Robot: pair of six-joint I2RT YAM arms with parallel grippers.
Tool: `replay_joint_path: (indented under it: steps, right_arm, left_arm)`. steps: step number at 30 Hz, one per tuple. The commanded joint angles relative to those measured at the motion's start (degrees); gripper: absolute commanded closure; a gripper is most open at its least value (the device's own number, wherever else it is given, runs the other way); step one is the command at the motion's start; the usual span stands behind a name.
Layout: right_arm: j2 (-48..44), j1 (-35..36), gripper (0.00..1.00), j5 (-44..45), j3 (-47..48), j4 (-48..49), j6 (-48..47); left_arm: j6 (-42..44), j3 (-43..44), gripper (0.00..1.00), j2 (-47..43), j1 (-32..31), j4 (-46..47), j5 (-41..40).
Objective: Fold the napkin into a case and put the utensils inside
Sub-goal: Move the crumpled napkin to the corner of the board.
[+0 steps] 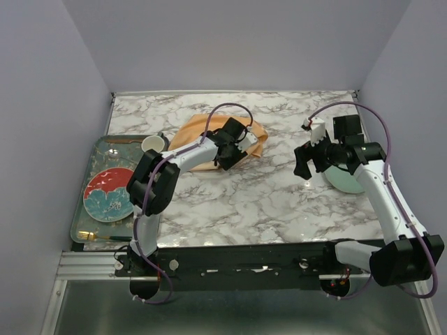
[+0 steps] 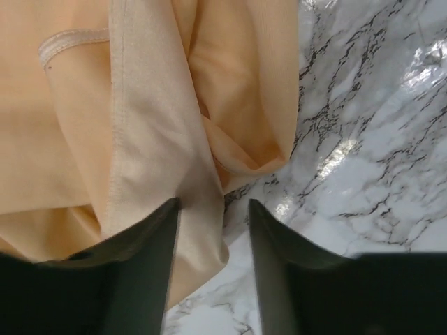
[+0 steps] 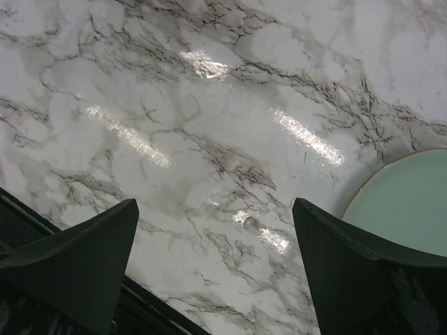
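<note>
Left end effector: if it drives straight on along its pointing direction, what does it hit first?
The napkin: a raised fold lies between the fingers of the left end effector, so it would likely press into cloth first, with the marble table beneath. Depth there is unclear.

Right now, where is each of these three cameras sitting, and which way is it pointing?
Top view: above and behind the arms, looking down at the marble table; both arms and their bases show.
Left wrist view: on the left arm, looking down past the left claw at the napkin; only that claw shows.
Right wrist view: on the right arm, looking down past the right claw at marble and a green plate.
Shared: top and left wrist views both show the napkin.
</note>
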Motion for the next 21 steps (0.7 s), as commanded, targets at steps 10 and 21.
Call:
replay_joint_path:
  steps: [10, 21]
  right_arm:
    - [6.22, -4.54, 0.00, -6.47, 3.92, -5.33, -0.70]
    - [7.88, -4.63, 0.00, -8.33, 2.51, -4.54, -2.10]
  left_arm:
    - [-0.31, 3.80, 1.00, -14.62, -7.35, -2.92, 22.38]
    - [2.23, -6.46, 1.00, -29.40, 2.38, -10.38, 44.00]
